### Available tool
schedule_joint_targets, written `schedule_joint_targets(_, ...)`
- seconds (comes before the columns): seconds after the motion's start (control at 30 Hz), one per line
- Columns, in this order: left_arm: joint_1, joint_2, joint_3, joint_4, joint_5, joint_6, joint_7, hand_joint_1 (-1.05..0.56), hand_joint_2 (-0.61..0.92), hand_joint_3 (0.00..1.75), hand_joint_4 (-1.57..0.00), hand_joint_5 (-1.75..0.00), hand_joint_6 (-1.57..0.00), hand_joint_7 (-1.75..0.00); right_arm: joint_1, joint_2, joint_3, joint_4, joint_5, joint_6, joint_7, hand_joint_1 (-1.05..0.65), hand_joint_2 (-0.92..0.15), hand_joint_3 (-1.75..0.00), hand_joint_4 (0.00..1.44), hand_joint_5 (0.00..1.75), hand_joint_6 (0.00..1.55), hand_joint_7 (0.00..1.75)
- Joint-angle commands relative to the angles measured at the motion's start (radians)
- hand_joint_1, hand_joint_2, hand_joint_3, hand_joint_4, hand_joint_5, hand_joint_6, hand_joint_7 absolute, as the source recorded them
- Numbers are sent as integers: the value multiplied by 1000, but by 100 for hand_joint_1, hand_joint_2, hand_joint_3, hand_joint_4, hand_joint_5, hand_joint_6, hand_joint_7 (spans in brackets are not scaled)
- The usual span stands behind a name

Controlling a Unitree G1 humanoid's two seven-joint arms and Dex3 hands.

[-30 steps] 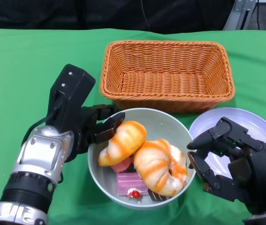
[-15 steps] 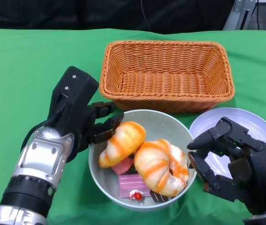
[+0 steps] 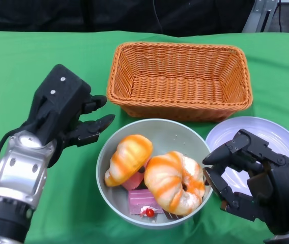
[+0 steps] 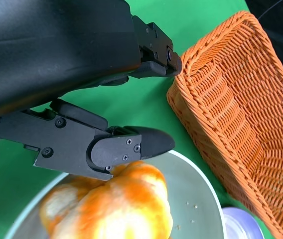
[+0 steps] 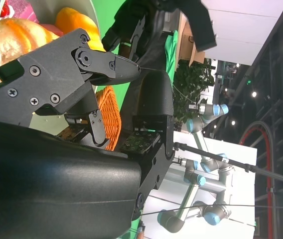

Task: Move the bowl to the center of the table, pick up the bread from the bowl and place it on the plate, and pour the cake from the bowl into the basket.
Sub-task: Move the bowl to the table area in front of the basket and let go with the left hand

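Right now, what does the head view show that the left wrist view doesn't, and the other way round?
Only the head view shows the right hand open beside the bowl, the round bread, the pink cake, and the whole plate. Only the left wrist view shows the left fingers close up, just above the long bread. Both show the basket, the bowl and the green cloth.
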Motion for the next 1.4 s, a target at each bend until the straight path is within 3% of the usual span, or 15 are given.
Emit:
schedule_joint_targets(0.03, 37, 47, 26, -105, -21, -1, -34, -56, 92, 39, -26, -6, -20, -2, 3, -5, -7, -1, 11, -1, -1, -27, -62, -68, 70, 153, 65, 123)
schedule_joint_targets(0.23, 107, 65, 100, -252, -83, -21, -38, -51, 92, 30, -35, -10, -28, -4, 5, -7, -10, 0, 19, 5, 3, -26, -61, -70, 70, 154, 65, 124)
schedule_joint_targets(0.3, 147, 29, 159, -243, -125, -137, -11, -49, 92, 27, -44, -14, -35, -7, 7, -11, -12, 2, 31, 6, 11, -26, -61, -70, 70, 154, 65, 124)
schedule_joint_targets(0.43, 190, -59, 258, -141, -211, -391, 30, -33, 92, 14, -73, -22, -69, -13, 10, -13, -20, 10, 36, 0, 15, -28, -61, -70, 69, 154, 65, 124)
schedule_joint_targets(0.57, 190, -102, 324, 34, -289, -660, -29, -23, 92, 18, -93, -32, -94, -20, 15, -17, -28, 15, 39, -4, 18, -27, -61, -70, 69, 154, 65, 124)
schedule_joint_targets(0.6, 185, -104, 334, 73, -306, -703, -49, -22, 92, 18, -95, -38, -98, -20, 16, -18, -29, 16, 41, -6, 20, -27, -61, -70, 69, 154, 65, 124)
schedule_joint_targets(0.67, 180, -107, 348, 138, -328, -786, -78, -22, 92, 22, -86, -83, -107, -27, 17, -21, -36, 20, 42, -8, 24, -25, -61, -70, 69, 155, 64, 124)
schedule_joint_targets(0.7, 179, -107, 352, 161, -332, -816, -85, -22, 92, 22, -82, -98, -108, -34, 18, -22, -39, 20, 42, -8, 25, -26, -61, -70, 69, 155, 64, 124)
schedule_joint_targets(0.8, 203, -122, 372, 212, -349, -921, -94, -21, 92, 24, -84, -121, -110, -50, 20, -29, -52, 31, 44, -14, 32, -25, -61, -70, 69, 155, 64, 125)
schedule_joint_targets(0.9, 222, -130, 375, 240, -348, -997, -99, -21, 92, 29, -81, -136, -103, -71, 20, -33, -62, 41, 51, -20, 38, -24, -60, -71, 69, 156, 64, 126)
schedule_joint_targets(0.97, 235, -133, 372, 242, -352, -1021, -106, -20, 92, 30, -79, -138, -96, -85, 22, -34, -67, 44, 49, -23, 36, -24, -60, -72, 68, 155, 64, 125)
schedule_joint_targets(1.13, 267, -149, 356, 215, -373, -1023, -127, -17, 92, 27, -76, -148, -89, -102, 28, -40, -75, 51, 57, -38, 44, -23, -58, -75, 68, 155, 65, 124)
schedule_joint_targets(1.4, 314, -174, 329, 180, -340, -1065, -90, -16, 88, 38, -75, -147, -86, -110, 50, -52, -96, 26, 59, -32, 55, -23, -57, -78, 67, 153, 65, 122)
